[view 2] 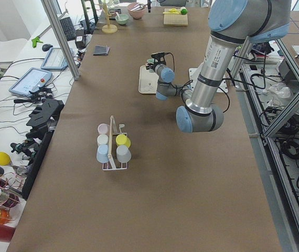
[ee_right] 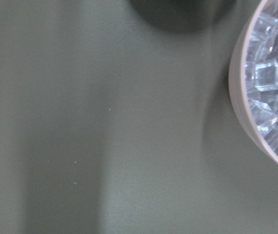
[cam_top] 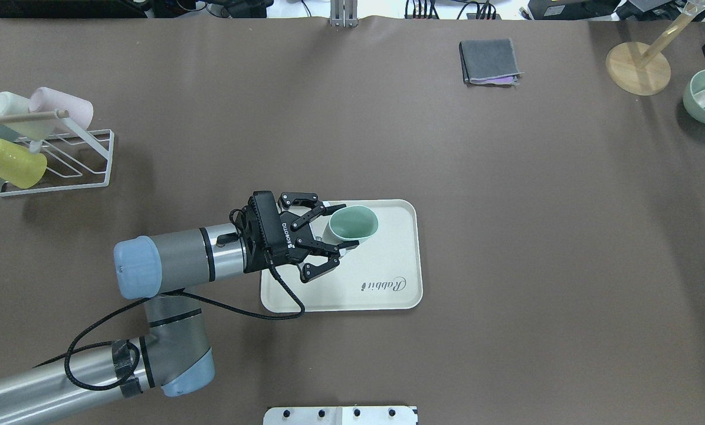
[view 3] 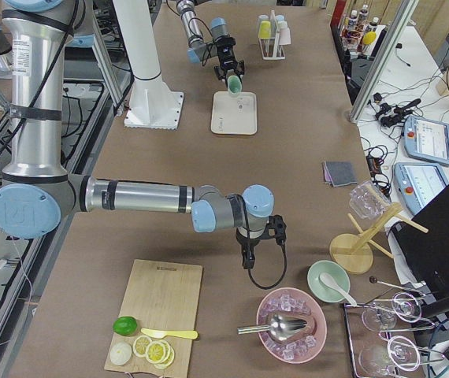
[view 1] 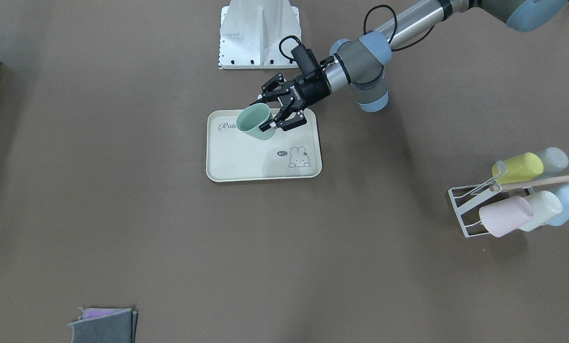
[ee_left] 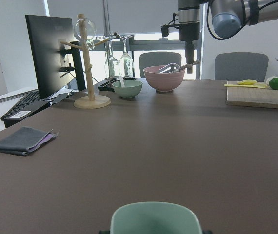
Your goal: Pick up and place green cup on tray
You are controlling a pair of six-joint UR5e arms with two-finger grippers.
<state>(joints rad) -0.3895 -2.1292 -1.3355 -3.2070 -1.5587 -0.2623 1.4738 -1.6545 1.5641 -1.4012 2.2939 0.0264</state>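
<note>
Two fingers of the left gripper (cam_top: 333, 231) pinch the tilted green cup (cam_top: 353, 223) above the tray (cam_top: 387, 254); released askew, it could topple.

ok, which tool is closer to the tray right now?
Left. The left tool is right over the tray, gripping the tilted green cup. The right tool is far off toward the table's other end, beside the pink ice bowl.
</note>
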